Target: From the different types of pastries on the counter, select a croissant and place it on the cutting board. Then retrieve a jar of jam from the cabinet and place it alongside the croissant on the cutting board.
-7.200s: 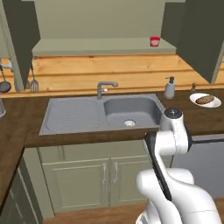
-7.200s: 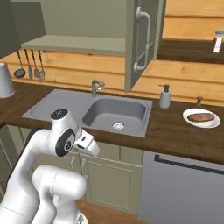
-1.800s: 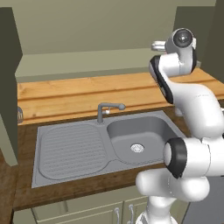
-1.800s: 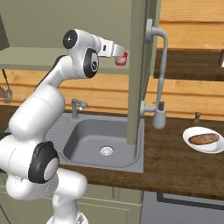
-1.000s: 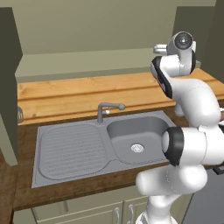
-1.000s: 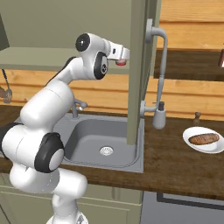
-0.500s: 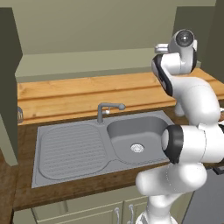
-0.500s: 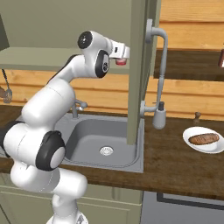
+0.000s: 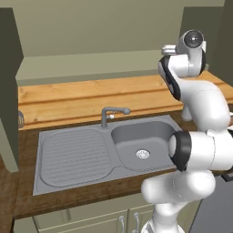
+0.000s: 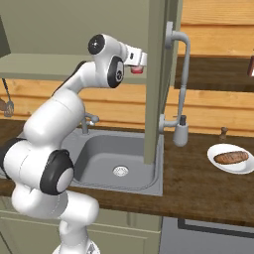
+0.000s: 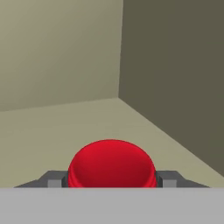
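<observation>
The jar of jam (image 11: 111,164) sat clamped between the fingers of the tool (image 10: 137,63), raised at shelf height inside the cabinet (image 11: 170,78), just above its pale shelf (image 11: 52,127). Judging by this, the retrieval was under way; carrying the jar down to the cutting board remained. A brown pastry (image 10: 230,158) lay on a plate (image 10: 218,151) on the surface (image 10: 208,191).

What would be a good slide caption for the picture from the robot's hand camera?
Inside the cabinet: the gripper closed on a red jar of jam above the pale shelf.
</observation>
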{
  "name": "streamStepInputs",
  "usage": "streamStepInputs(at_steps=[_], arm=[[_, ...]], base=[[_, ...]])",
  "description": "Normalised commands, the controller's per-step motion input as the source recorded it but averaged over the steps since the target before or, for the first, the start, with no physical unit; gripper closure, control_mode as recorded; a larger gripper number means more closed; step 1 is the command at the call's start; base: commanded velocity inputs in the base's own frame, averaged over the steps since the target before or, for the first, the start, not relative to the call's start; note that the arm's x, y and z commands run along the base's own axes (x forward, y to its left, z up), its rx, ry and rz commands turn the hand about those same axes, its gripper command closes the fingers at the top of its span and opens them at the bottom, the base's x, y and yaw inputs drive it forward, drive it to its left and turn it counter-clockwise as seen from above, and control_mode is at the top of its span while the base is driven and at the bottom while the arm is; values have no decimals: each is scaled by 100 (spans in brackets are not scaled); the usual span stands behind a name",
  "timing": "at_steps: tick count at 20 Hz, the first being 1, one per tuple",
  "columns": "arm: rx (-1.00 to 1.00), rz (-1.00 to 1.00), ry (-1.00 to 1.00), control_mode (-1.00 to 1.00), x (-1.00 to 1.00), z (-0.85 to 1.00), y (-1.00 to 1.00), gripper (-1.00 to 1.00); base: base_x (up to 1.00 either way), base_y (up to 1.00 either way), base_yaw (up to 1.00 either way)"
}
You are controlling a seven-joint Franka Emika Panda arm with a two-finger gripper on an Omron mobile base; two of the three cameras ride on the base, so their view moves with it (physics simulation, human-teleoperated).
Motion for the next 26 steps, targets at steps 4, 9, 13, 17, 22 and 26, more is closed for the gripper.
streamStepInputs(at_steps=[4, 9, 13, 17, 22, 26], arm=[[3, -4, 0, -100, -36, 5, 0, 100], [11, -7, 0, -100, -80, 12, 0, 100], [14, -4, -1, -100, -100, 37, 0, 100], [5, -1, 0, -100, -100, 18, 12, 100], [-1, 0, -1, -100, -100, -37, 43, 100], [-8, 0, -3, -100, -100, -64, 78, 100]], base=[[0, 0, 0], [0, 0, 0], [0, 0, 0], [0, 0, 0], [0, 0, 0], [0, 0, 0]])
